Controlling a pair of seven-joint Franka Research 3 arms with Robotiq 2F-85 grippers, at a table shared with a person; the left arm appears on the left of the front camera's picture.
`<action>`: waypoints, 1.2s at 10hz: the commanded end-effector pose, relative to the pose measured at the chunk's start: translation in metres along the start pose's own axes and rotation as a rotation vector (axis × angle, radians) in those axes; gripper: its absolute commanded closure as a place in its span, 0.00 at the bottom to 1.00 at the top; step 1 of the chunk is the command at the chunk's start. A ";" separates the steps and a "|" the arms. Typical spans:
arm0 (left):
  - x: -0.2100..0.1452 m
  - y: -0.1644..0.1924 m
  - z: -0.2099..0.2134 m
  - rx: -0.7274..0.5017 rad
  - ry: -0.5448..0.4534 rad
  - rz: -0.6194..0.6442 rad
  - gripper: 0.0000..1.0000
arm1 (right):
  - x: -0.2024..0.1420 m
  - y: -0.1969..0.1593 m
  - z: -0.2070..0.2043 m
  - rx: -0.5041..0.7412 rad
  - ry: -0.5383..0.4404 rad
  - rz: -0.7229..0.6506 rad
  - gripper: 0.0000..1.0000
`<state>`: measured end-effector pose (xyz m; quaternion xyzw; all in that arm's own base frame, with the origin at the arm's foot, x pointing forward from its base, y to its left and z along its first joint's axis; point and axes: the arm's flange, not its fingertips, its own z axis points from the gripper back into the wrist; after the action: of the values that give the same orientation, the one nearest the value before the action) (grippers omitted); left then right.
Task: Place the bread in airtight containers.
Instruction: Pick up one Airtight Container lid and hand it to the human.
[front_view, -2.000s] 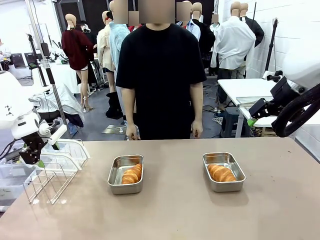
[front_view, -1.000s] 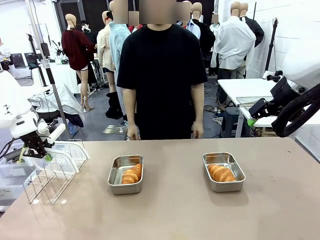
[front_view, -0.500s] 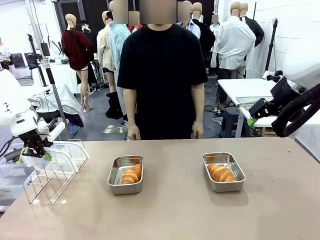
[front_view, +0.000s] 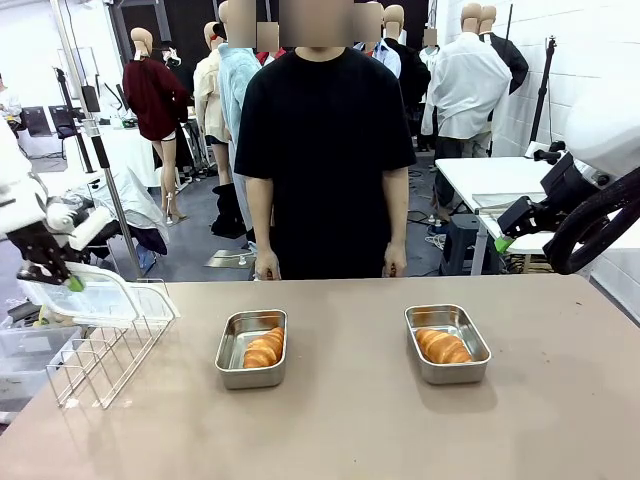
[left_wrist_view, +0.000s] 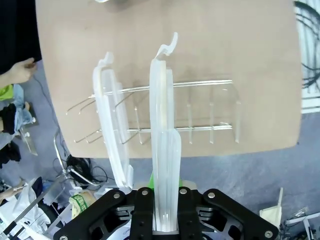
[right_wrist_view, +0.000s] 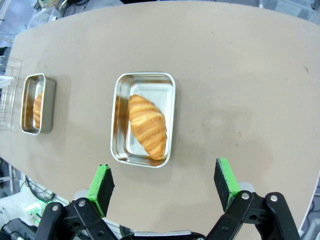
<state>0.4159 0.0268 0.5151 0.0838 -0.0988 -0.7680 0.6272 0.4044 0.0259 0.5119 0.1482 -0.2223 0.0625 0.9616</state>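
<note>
The left gripper (front_view: 62, 274) hangs over the table's left end, its jaws clamped tight on the edge of a translucent white plastic clip-on lid (left_wrist_view: 165, 130). It holds the lid above a silvery wire dish rack (front_view: 100, 355). From where I stand the lid looks free of the wires, though I can't be sure. A second translucent white lid (left_wrist_view: 111, 125) stands on edge in a slot of the rack.

Mid-table sit two small rectangular stainless-steel tubs, well apart and both uncovered. The left tub (front_view: 250, 378) has a golden-brown ridged croissant (front_view: 264, 349) against its right wall. The right tub (front_view: 450, 375) holds another croissant (front_view: 442, 346) lying slantwise across its floor.

The right gripper (right_wrist_view: 164, 180) hovers high to the right of the right tub, its green-padded jaws wide apart and holding nothing.

A person in a black T-shirt (front_view: 325, 150) stands at the far edge with arms hanging down.
</note>
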 end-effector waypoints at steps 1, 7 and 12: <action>0.003 -0.014 0.037 -0.066 0.016 0.015 1.00 | 0.000 0.001 -0.001 0.001 -0.001 0.001 0.00; 0.103 0.020 0.136 0.305 -0.041 -0.327 1.00 | 0.000 0.001 -0.001 0.001 -0.001 0.001 0.00; 0.223 0.111 0.132 0.520 -0.061 -0.584 1.00 | 0.000 0.001 -0.001 0.001 -0.001 0.001 0.00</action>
<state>0.4289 -0.2015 0.6637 0.2451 -0.2723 -0.8552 0.3667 0.4043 0.0267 0.5122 0.1479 -0.2226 0.0633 0.9616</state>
